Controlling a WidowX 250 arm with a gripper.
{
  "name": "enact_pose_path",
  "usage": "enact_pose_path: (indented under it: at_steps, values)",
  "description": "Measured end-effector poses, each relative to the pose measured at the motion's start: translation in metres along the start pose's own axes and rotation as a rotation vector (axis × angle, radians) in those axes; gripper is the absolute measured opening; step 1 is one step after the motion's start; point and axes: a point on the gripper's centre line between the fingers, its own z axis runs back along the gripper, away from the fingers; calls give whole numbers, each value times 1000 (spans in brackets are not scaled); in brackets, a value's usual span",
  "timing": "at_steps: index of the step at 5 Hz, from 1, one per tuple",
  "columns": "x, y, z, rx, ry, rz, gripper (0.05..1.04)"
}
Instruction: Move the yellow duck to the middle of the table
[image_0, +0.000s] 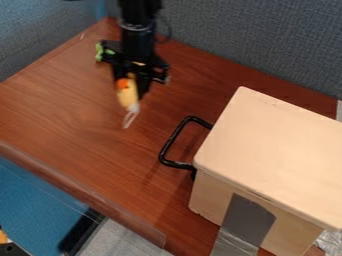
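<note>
Yellow duck (125, 98): clamped in jaws (132, 83), upper left over brown surface (63, 112), well apart from near edge. Room between duck and black handle (175, 140) on wooden box (270, 140). Partly hidden by jaws; can't tell height above surface. Box cut off at right; small green thing (99, 52) hard to identify.

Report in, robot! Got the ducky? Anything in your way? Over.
Claw closed on yellow duck. Holding over table, upper left of picture. Big box might crowd the middle.
</note>
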Motion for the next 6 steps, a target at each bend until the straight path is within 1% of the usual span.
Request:
enact_pose_path:
  at_steps: [1, 2, 3, 4, 5, 6]
  values:
    - [28, -23, -3, -15, -7, -56, 437]
    - [39, -31, -11, -18, 5, -76, 435]
    - [38, -31, -21, -15, 28, -73, 491]
    - [37, -33, -21, -6, 38, -82, 797]
    - [37, -40, -17, 5, 34, -104, 1002]
    - [39, -45, 17, 3, -45, -111, 1003]
